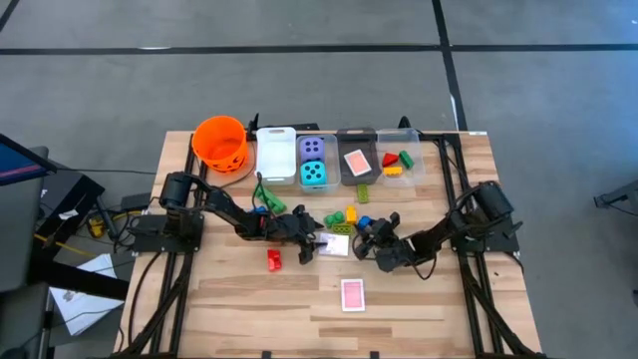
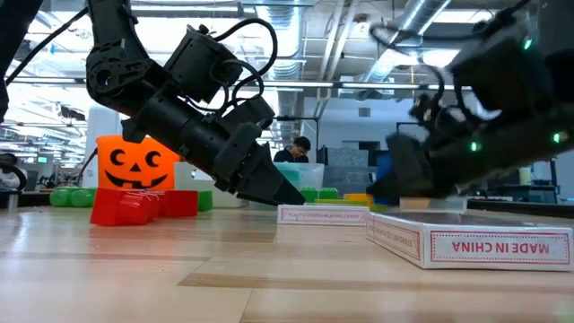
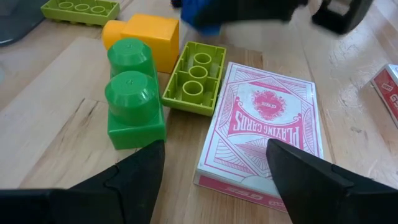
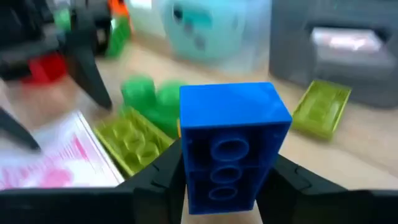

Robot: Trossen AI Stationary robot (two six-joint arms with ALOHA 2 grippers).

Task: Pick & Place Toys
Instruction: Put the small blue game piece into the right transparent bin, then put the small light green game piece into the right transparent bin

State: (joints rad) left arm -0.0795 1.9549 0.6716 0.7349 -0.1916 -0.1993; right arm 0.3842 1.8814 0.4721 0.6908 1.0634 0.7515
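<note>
Blue plastic, a studded brick is sitting between the right hand's fingers, which are gripping its sides, just beside the pink card pack on the tabletop. Lifting it straight up would be avoiding the lime brick nearby. The left hand is hanging open over the pack.
</note>
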